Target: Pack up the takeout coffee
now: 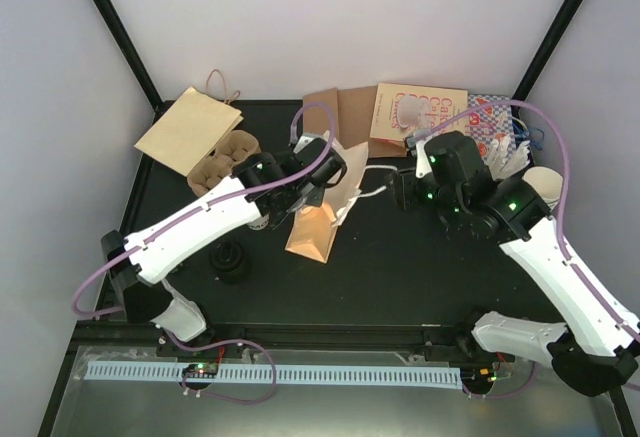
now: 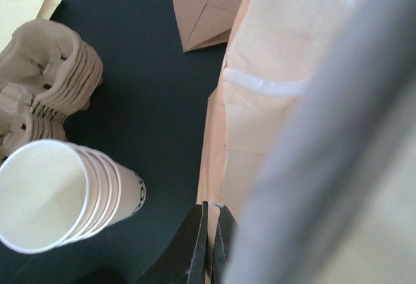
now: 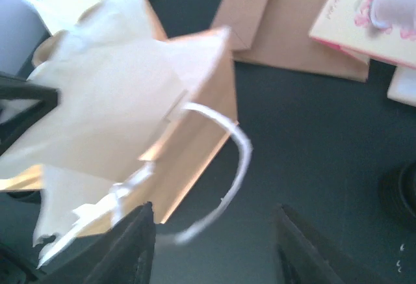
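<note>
Left hand (image 2: 209, 235): fingers together, clamped on the rim of the tan paper bag (image 2: 260, 134).
Right hand (image 3: 214, 248): fingers apart, holding nothing, just beside the bag's white handle (image 3: 237, 160).
Bag: on my desk (image 1: 400, 267), between both arms.
Takeout coffee: I cannot tell where it is.

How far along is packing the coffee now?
Done: the paper bag is open. In hand: the left gripper pinches its rim, jaws shut; the right gripper hangs beside its handle, jaws open. Left: no capped cup shows in the bag; white cups and black lids sit outside.
</note>
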